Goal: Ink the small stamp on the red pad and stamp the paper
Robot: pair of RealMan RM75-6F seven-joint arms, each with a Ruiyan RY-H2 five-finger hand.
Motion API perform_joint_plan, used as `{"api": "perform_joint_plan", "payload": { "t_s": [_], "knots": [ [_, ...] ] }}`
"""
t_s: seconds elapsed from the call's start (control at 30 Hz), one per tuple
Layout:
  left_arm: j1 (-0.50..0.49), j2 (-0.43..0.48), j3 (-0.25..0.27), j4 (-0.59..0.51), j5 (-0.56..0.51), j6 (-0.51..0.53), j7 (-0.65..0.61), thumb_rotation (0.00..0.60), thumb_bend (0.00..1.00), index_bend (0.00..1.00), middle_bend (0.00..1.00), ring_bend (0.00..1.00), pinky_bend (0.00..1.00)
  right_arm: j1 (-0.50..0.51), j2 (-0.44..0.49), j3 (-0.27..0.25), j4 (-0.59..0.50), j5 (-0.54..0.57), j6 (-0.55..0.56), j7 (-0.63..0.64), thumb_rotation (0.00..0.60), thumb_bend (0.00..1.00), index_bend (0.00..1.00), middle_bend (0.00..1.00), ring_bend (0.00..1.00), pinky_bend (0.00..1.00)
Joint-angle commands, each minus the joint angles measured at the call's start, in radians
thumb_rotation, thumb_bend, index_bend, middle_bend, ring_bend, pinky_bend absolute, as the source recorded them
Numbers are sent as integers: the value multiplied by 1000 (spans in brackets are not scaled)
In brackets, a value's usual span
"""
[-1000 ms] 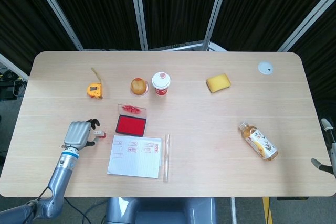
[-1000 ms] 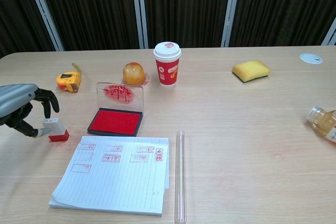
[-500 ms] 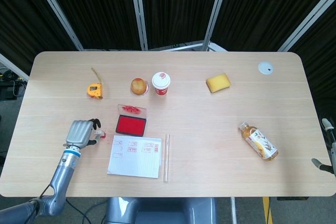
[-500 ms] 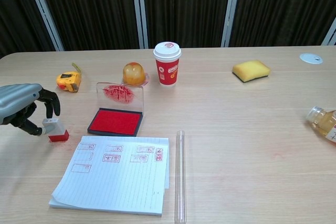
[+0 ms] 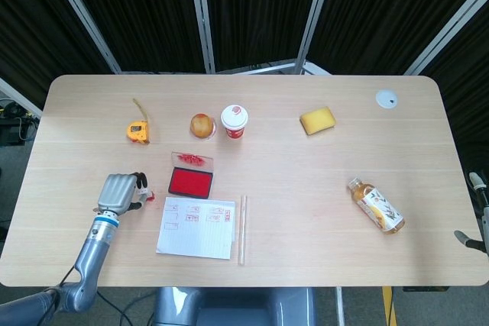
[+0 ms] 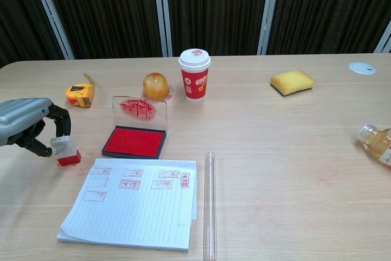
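— Where's the small stamp (image 6: 66,152)?
— Near the table's (image 6: 293,169) left edge, just left of the red pad (image 6: 134,142), bare wood around it.
— The left hand (image 6: 27,126)?
— Dark fingers (image 6: 60,117) close narrowly on the stamp's pale block top.
— The paper (image 6: 134,203)?
— Lined, already stamped, just below the pad.

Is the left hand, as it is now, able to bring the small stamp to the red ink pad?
Probably yes: the left hand holds the small stamp, and only bare table lies between it and the open red ink pad.
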Motion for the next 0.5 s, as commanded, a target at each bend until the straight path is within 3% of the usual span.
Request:
{"api": "perform_joint_plan", "payload": {
  "t_s": [0.03, 0.5],
  "knots": [
    [-3, -3, 1, 5, -2, -2, -1, 600, 303, 501, 514, 805, 874, 0, -1, 0, 1, 1, -1, -1, 600, 0, 0, 0, 0, 0],
    [-5, 10, -4, 3, -8, -11, -51, 600, 332, 546, 543, 805, 875, 3, -7, 0, 8, 10, -11, -4, 600, 0, 0, 0, 0, 0]
  ]
}}
